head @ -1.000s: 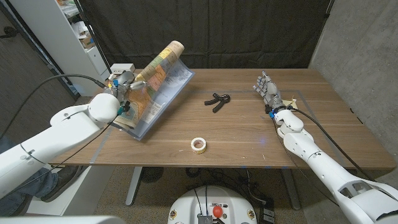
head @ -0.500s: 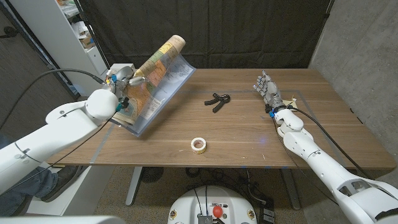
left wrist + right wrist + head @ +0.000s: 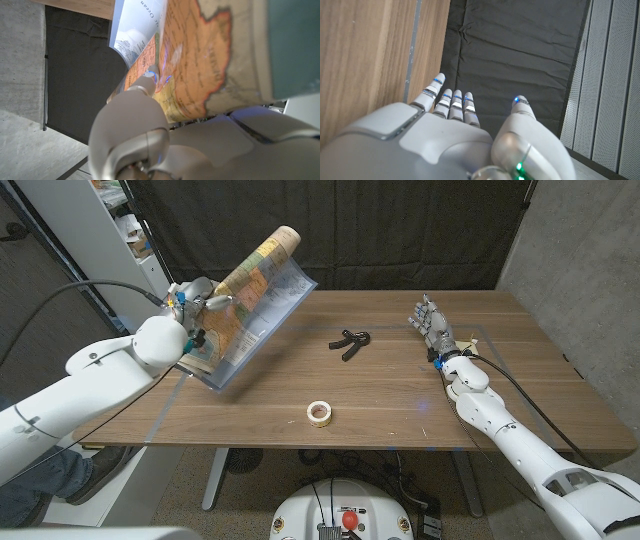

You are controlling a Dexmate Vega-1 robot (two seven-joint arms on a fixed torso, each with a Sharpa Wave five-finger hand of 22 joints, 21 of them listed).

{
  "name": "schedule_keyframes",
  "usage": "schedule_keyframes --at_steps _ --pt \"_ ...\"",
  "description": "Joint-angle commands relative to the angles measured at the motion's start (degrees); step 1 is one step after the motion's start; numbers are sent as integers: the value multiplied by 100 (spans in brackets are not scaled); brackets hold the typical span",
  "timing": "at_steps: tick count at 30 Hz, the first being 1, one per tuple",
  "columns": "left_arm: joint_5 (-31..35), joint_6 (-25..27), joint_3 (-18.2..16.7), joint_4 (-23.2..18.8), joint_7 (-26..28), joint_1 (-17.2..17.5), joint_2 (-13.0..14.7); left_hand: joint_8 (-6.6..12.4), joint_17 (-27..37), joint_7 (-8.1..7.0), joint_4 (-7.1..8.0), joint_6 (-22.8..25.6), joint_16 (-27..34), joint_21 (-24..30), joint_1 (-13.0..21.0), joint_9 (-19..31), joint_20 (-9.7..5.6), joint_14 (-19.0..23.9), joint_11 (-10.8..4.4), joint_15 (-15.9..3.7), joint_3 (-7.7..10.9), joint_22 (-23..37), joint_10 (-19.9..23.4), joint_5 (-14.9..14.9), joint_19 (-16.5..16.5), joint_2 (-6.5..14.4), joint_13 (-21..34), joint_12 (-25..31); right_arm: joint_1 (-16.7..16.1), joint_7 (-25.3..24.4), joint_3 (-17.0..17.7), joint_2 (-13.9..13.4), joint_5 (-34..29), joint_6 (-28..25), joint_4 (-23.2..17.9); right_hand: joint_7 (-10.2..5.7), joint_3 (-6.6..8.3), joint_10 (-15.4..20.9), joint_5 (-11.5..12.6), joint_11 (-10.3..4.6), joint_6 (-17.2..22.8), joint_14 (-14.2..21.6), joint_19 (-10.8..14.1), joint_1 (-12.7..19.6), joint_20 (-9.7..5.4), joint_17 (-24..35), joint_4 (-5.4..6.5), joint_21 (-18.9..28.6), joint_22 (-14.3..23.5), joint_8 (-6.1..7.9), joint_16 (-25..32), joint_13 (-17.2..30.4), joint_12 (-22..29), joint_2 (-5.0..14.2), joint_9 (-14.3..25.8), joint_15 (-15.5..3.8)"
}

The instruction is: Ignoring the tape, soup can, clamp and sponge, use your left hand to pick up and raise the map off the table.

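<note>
Two hands showed in the head view. The left hand (image 3: 193, 308) gripped the map (image 3: 245, 305) near its left edge, and the map hung tilted, raised above the table (image 3: 400, 395), its lowest corner seemingly just clear of the wood, though contact could not be ruled out. Because the hold sat to one side, the free half could sag or swing, and the sheet might slip out. The clamp (image 3: 348, 343) and the tape (image 3: 319, 413) lay well apart from it. The right hand (image 3: 430, 325) stood on its edge, fingers straight and close together, holding nothing.

From the left wrist view, a finger (image 3: 145, 82) pressed against the map's printed face (image 3: 200, 60); how firmly could not be told, so a loose hold was the risk.

From the right wrist view, the right hand's fingers (image 3: 450, 102) reached out side by side, empty.
</note>
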Motion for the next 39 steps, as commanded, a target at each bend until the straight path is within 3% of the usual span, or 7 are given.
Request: schedule_keyframes --at_steps 1,39 --pt "105 117 -130 -191 -90 -30 34 51 16 25 21 347 7 34 34 365 19 12 -15 14 47 6 12 17 -17 29 32 -7 -107 -54 39 -39 27 -2 -109 5 -23 22 -7 5 34 31 41 -18 6 31 -16 1 19 -13 26 16 0 46 17 0" --pt "309 296 -322 -435 -211 -137 -66 23 28 26 -1 338 10 61 44 381 42 30 -20 4 28 5 6 13 -57 22 99 -49 22 55 36 -15 39 18 108 -12 -21 101 -10 -26 75 112 124 2 -55 23 -37 27 19 -3 46 15 22 59 17 -46"
